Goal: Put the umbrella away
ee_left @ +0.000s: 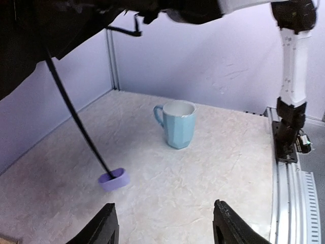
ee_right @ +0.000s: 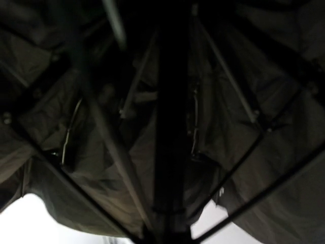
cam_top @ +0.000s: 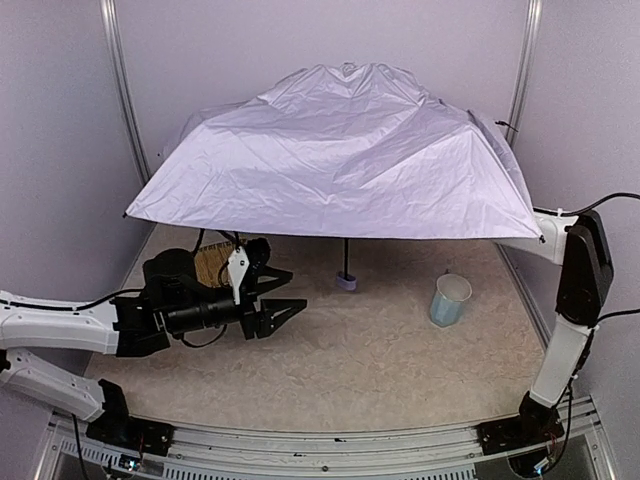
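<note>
The umbrella stands open over the back of the table, its pale lavender canopy spread wide. Its thin black shaft drops to the lavender handle knob, which hangs above the table. The left wrist view shows the knob and the shaft. My left gripper is open and empty, high over the table left of the knob, fingers wide apart. My right arm reaches under the canopy, so that gripper is hidden from above. The right wrist view shows the black lining, ribs and shaft running to the bottom middle; the jaws seem shut on it.
A light blue cup stands on the table right of the knob, also in the left wrist view. A woven straw tray lies at the back left, partly behind my left arm. Lavender walls enclose the table.
</note>
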